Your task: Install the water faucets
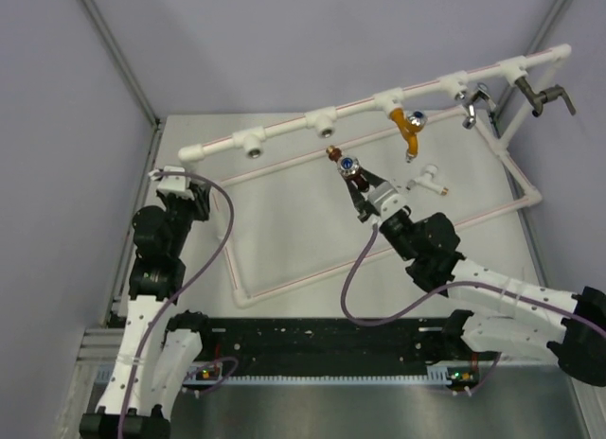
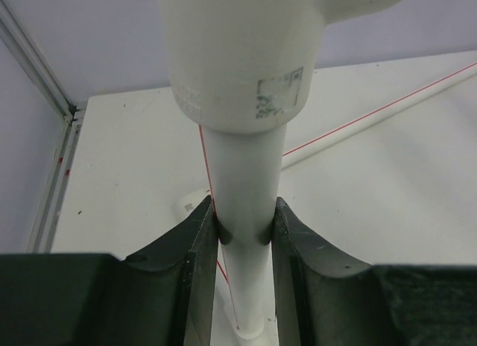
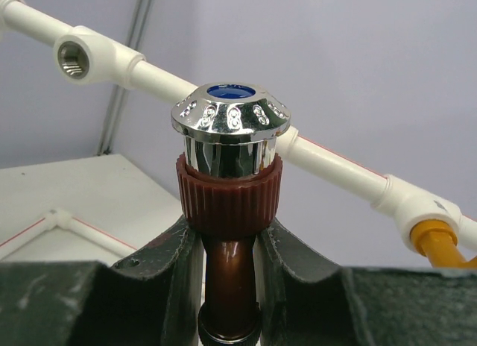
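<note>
Three faucets are hanging on the pipe frame, two sockets gaping empty. The right tool is clenching the reddish-brown faucet; the left tool is clamping the frame.

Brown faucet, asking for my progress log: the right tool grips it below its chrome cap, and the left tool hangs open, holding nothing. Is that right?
Only partly. The left tool is not open: the left wrist view shows it shut on the upright white pipe. The right tool does grip the brown faucet below its chrome cap.
</note>
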